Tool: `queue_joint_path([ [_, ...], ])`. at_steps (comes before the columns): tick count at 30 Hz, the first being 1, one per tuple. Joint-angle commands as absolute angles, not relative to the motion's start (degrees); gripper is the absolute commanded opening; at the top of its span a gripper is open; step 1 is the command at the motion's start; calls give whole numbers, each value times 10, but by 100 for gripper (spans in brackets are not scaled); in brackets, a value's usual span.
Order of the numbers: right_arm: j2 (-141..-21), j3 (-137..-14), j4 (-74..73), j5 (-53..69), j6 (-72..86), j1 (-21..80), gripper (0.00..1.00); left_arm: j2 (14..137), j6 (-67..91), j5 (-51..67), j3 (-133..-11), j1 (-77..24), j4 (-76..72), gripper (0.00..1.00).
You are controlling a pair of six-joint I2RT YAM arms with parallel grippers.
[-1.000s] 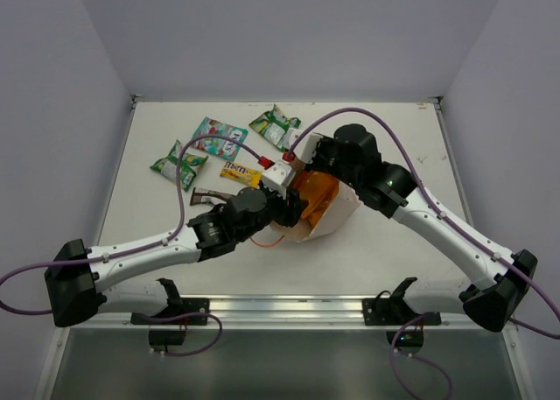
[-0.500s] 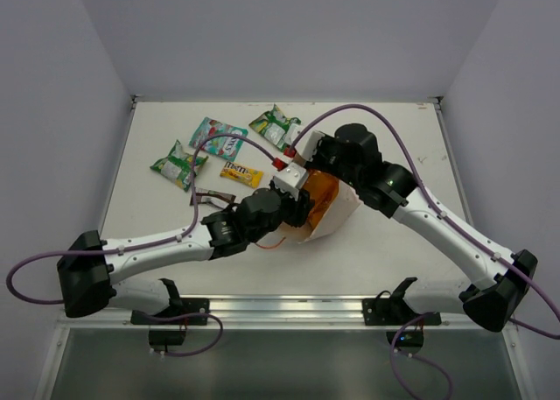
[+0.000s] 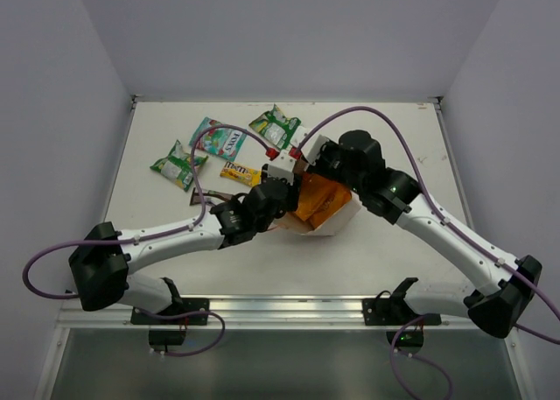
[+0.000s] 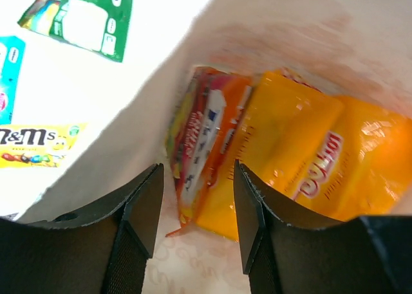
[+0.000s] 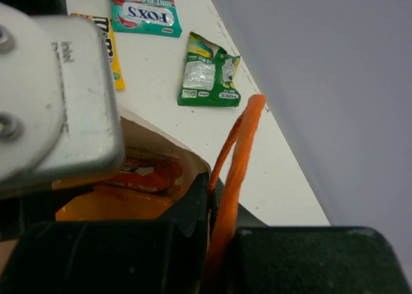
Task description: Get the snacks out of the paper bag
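Observation:
The beige paper bag (image 3: 339, 218) stands upright at mid-table, mouth up. My left gripper (image 3: 293, 199) is inside the mouth, open and empty (image 4: 196, 223). Just ahead of its jaws lie an orange-yellow candy pouch (image 4: 199, 143) and an orange bag (image 4: 302, 159). My right gripper (image 3: 320, 160) is shut on the bag's upper rim (image 5: 161, 136), pinching it beside the red-orange string handle (image 5: 237, 159). On the table lie two green-white pouches (image 3: 178, 165) (image 3: 275, 126), a teal pouch (image 3: 218, 139), a yellow bar (image 3: 240, 174) and a dark brown bar (image 3: 199, 196).
The loose packets lie in the far-left part of the white table (image 3: 402, 137). Grey walls close in the table at the back and on both sides. The left wrist's camera housing (image 5: 58, 94) fills the left of the right wrist view.
My left gripper has moved toward the back of the table and slightly lower in the bag's mouth. The right gripper has kept hold of the rim, and the bag has shifted slightly.

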State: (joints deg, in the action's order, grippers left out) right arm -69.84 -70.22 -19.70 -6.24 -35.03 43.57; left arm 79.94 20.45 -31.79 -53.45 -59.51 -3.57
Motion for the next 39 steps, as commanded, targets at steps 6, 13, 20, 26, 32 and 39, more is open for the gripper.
queue_joint_path([
  [6, -641, -708, -113, -38, -323, 433, 0, 811, 189, -291, -534, -577, -80, 57],
  [13, -636, -706, -119, -24, -324, 433, 0, 839, 183, -288, -551, -576, -93, 55],
  [20, -633, -701, -121, -11, -320, 433, 0, 860, 192, -322, -567, -566, -95, 50],
  [26, -627, -692, -120, -7, -318, 432, 0, 869, 206, -328, -569, -548, -102, 46],
  [32, -625, -687, -118, -6, -316, 433, 0, 880, 206, -311, -565, -543, -114, 38],
  [39, -631, -679, -112, -5, -313, 433, 0, 880, 195, -291, -563, -541, -132, 0],
])
